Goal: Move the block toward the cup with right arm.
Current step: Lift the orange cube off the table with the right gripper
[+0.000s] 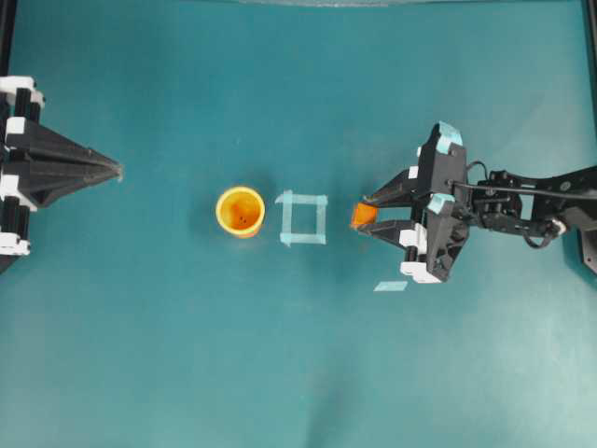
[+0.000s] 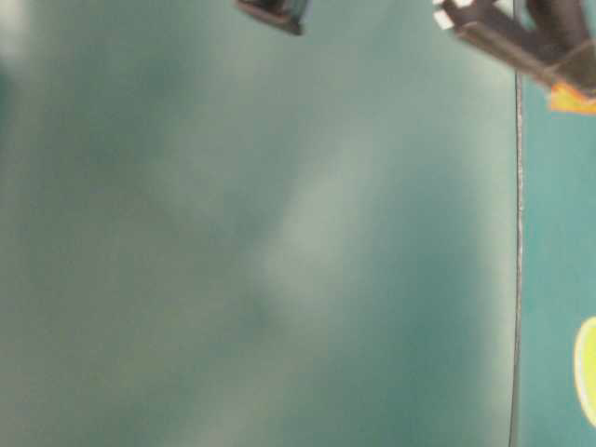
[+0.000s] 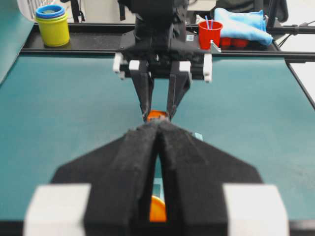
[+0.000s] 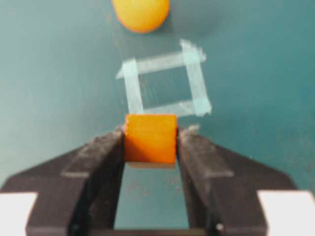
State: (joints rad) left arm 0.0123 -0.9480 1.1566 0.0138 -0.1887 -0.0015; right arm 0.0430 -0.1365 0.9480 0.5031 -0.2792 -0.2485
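Observation:
The small orange block point(image 4: 150, 138) sits between the fingertips of my right gripper point(image 4: 150, 140), which is shut on it; both pads press its sides. Overhead, the block point(image 1: 363, 215) lies just right of the pale blue tape square point(image 1: 303, 217), with the right gripper point(image 1: 366, 215) reaching in from the right. The yellow cup point(image 1: 241, 211) with its orange inside stands left of the square. In the right wrist view the cup point(image 4: 141, 14) shows at the top edge, beyond the tape. My left gripper point(image 1: 117, 170) rests shut at the far left, holding nothing.
A loose strip of pale tape point(image 1: 391, 286) lies below the right gripper. Beyond the table's far rail, the left wrist view shows a yellow container with a blue lid point(image 3: 52, 24), a red cup point(image 3: 210, 33) and a blue cloth point(image 3: 242, 22).

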